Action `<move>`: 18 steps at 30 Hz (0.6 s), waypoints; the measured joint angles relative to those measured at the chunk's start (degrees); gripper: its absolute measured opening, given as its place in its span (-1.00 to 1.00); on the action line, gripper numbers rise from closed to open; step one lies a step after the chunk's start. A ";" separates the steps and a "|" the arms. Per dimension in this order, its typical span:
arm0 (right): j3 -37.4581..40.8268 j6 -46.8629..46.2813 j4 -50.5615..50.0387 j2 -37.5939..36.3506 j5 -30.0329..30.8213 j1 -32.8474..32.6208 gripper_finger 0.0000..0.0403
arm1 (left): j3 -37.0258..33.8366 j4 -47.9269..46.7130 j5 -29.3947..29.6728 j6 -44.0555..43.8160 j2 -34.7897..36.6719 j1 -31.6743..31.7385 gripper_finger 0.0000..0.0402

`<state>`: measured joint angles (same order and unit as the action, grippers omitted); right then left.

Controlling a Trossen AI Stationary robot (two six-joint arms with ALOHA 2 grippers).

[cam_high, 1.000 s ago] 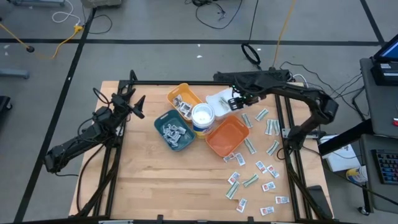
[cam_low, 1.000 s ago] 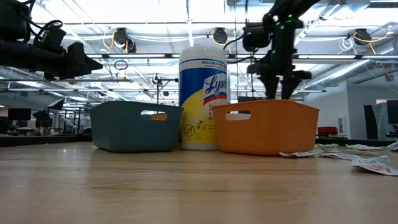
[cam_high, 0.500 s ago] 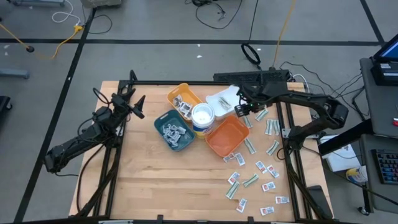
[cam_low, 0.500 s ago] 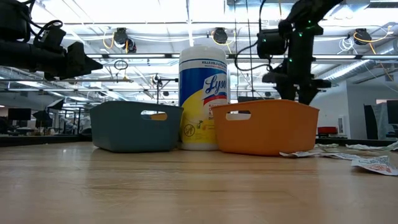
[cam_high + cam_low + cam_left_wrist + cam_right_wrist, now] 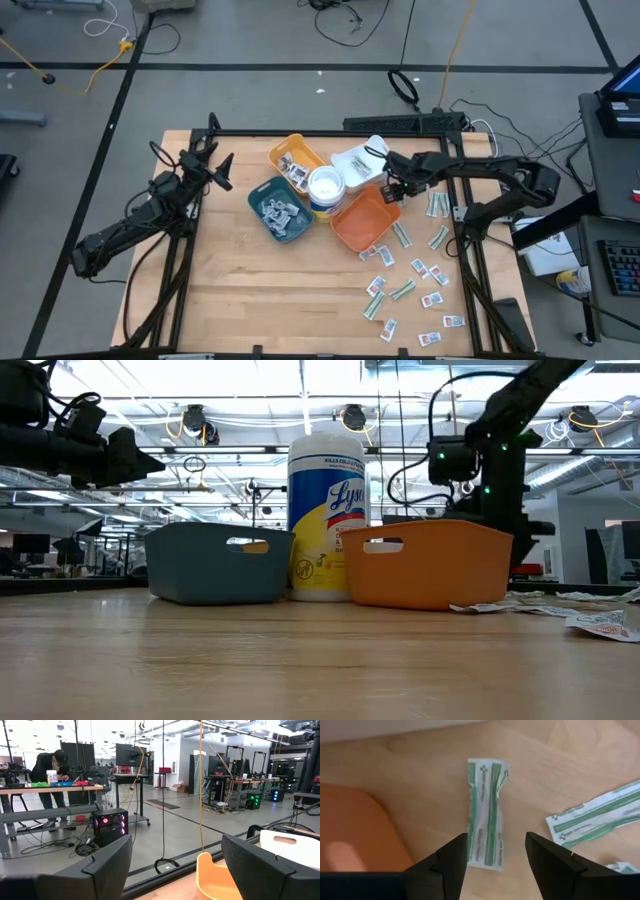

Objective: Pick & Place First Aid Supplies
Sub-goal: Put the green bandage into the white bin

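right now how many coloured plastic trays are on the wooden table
4: yellow plastic tray and white plastic tray at the back, teal plastic tray left of the white round tub, orange plastic tray right.

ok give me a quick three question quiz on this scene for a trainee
1. True or false: the right gripper is open above a green-white strip.
2. Which tray sits next to that strip?
A. orange tray
B. blue tray
C. yellow tray
3. Fill in: the left gripper hangs over the table's ____ side, away from the trays.

Key: 1 true; 2 A; 3 left.
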<state>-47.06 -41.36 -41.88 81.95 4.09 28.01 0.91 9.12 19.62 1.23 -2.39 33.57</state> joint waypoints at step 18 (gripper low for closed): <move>4.39 1.01 6.57 0.44 -2.90 0.52 -0.25 | 0.00 0.00 0.00 0.00 0.00 0.01 0.53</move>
<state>-42.68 -40.36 -35.31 82.39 1.19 28.53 0.91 9.13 19.62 1.23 -2.39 33.58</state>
